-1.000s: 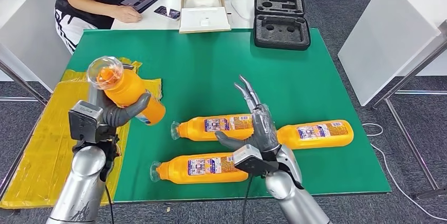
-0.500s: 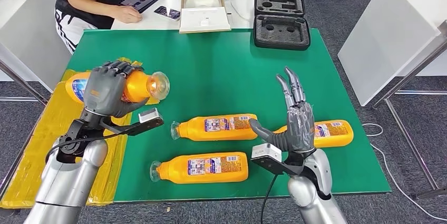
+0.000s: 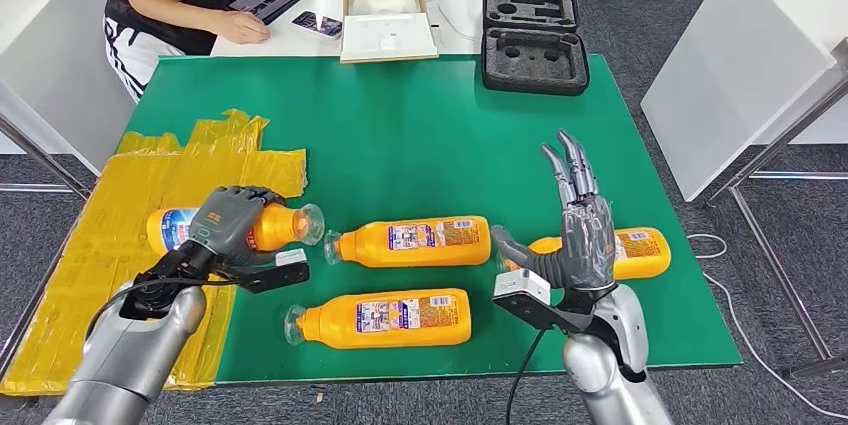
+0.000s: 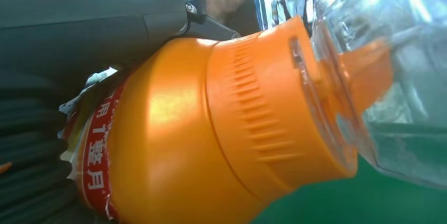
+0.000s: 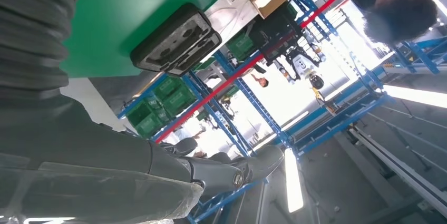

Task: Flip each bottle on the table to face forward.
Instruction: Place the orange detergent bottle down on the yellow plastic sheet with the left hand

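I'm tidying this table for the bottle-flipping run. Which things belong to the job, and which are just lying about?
Job:
- bottle in left hand
- middle bottle
- near bottle
- right bottle

Lying about:
- foam case
- cardboard box
- yellow sheet
- phone

You see a green table (image 3: pixel 400 125) bearing three orange bottles (image 3: pixel 410 241) lying sideways. Yellow sheeting (image 3: pixel 120 195) sits at nine o'clock, a black case (image 3: pixel 530 35) at one.

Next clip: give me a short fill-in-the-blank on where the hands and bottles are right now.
1. The left hand grips an orange bottle lying over the edge of the ____ sheet.
2. The right hand is raised with its fingers spread, holding ____.
3. Counting the held one, ____ orange bottles are on the green table.

Missing words: yellow; nothing; four
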